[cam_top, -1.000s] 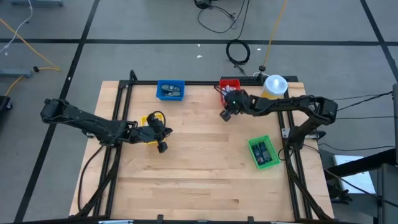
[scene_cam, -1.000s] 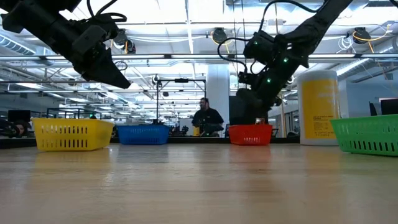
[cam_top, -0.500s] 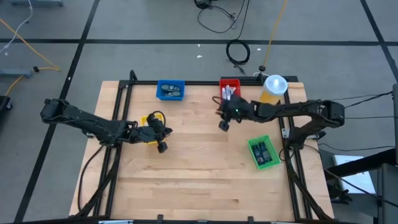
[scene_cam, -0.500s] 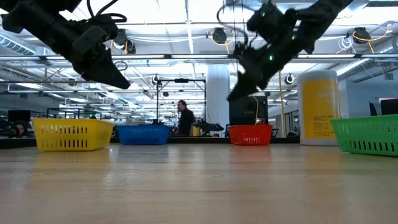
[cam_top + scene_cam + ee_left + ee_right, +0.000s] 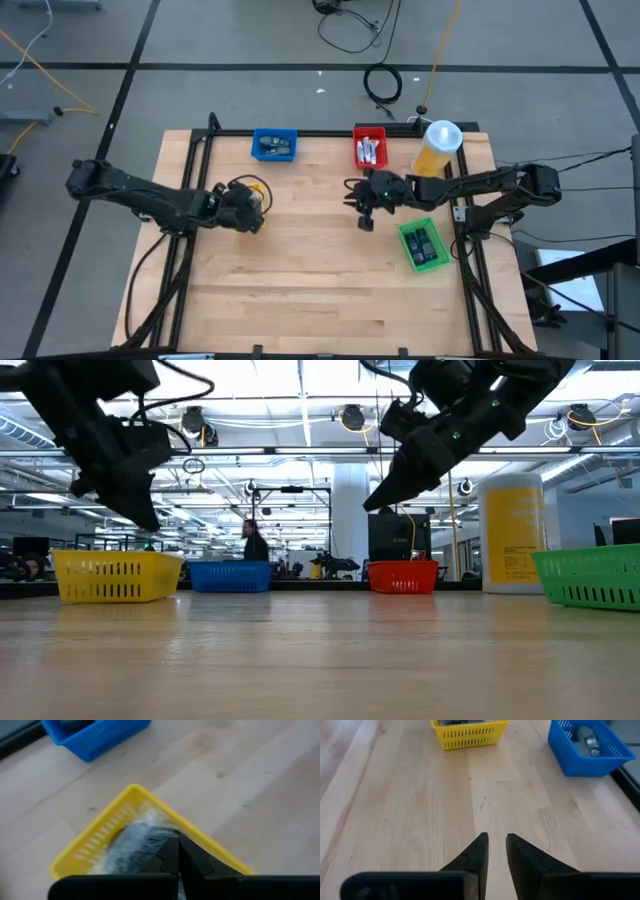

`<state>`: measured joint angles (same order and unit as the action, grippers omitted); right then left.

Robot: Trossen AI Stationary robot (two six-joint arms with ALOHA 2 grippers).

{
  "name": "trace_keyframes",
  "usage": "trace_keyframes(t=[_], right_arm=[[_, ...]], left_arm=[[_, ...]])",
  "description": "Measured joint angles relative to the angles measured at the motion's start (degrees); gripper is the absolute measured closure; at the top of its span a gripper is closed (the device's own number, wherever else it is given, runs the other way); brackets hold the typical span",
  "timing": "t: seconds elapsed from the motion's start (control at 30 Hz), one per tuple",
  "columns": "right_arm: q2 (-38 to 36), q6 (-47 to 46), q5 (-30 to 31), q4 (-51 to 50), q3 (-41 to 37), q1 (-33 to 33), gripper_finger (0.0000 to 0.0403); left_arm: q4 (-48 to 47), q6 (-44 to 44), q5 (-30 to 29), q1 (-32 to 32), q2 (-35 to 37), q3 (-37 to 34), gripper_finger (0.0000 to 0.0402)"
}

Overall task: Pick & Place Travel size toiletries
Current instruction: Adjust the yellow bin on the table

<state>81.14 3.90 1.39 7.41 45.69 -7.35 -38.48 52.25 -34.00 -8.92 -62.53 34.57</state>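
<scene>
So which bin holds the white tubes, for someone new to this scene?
Start at the tall yellow canister on the table's far edge. The red bin stands just beside it. It is the only red one, with pale tubes inside.

Readable text: none in any view.
Yellow canister [image 5: 512, 532]: a paler patch on its front, no letters legible.
Bins, yellow [image 5: 117, 576], blue [image 5: 274, 144], red [image 5: 369, 148], green [image 5: 424, 244]: no labels or numbers visible.
Toiletries in the bins: too small for print to be read.
Room behind the worktop: no readable signs.
</scene>
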Motion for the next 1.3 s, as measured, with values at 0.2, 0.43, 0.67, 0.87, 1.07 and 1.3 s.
trace_keyframes(t=[0.2, 0.43, 0.67, 0.87, 1.07, 1.3], right_arm=[[0.00, -0.13, 0.02, 1.07, 0.00, -0.02, 0.0344], [0.00, -0.05, 0.02, 0.99, 0.00, -0.02, 0.0344], [0.00, 0.00, 0.02, 0.95, 0.00, -0.02, 0.0344], [0.02, 0.00, 0.02, 0.93, 0.00, -0.02, 0.0344], [0.02, 0.01, 0.02, 0.92, 0.00, -0.02, 0.0344], [0.02, 0.02, 0.02, 0.91, 0.00, -0.02, 0.0344]], left_arm=[[1.82, -2.51, -1.95, 4.04, -5.27, -0.38, 0.0398], [3.84, -4.52, -2.08, 8.08, -10.99, -0.38, 0.0397], [9.72, -13.72, -2.03, 6.62, -11.14, -0.38, 0.0396], [9.74, -14.97, -2.00, 5.50, -10.85, -0.38, 0.0393], [9.57, -11.69, -1.31, 6.14, -10.85, -0.38, 0.0399], [10.76, -12.00, 2.18, 8.12, -12.92, -0.38, 0.0398]])
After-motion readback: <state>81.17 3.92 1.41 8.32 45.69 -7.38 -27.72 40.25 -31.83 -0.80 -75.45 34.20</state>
